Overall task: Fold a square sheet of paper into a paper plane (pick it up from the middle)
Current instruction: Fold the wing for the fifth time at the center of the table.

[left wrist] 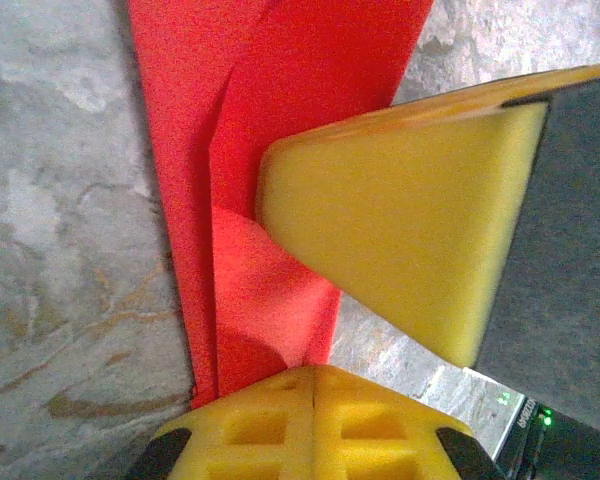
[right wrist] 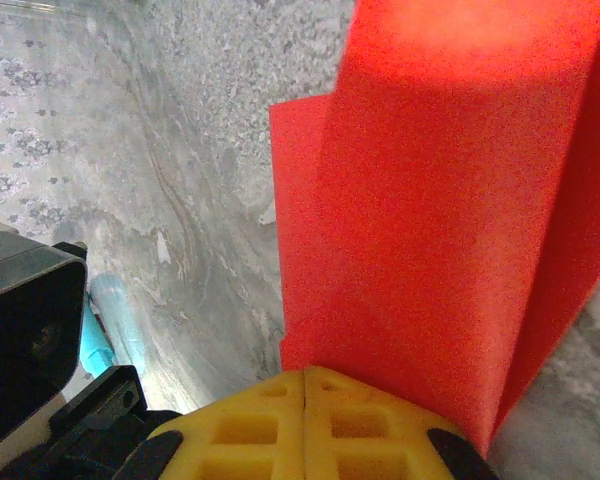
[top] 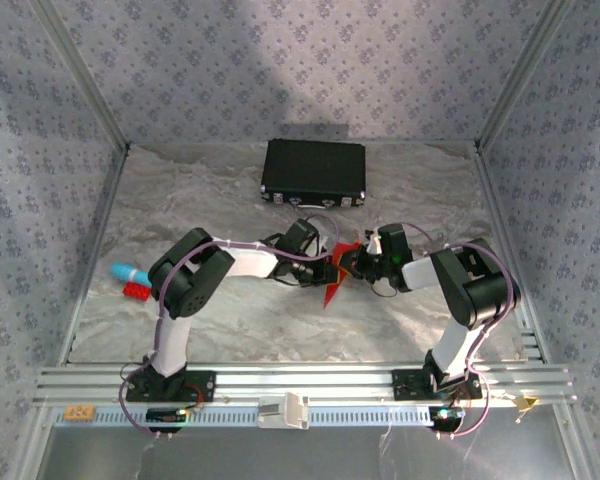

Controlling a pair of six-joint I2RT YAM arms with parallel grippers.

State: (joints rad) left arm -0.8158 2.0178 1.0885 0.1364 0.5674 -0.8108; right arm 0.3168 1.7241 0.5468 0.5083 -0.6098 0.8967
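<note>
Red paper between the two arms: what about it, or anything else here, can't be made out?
- Paper, top view: tiny, mostly covered by the left pincer and right pincer; folds unreadable.
- Left wrist view: paper cut off by the top edge; a yellow finger covers its right side.
- Right wrist view: paper runs off the top and right edges.
- Turquoise thing, top view: too small to identify.

No legible text, brand, number or sign to report. Small orange tag [top: 78, 411] on the aluminium rail [top: 300, 380] at the near edge of the table: faint dark marks, too small to read.
</note>
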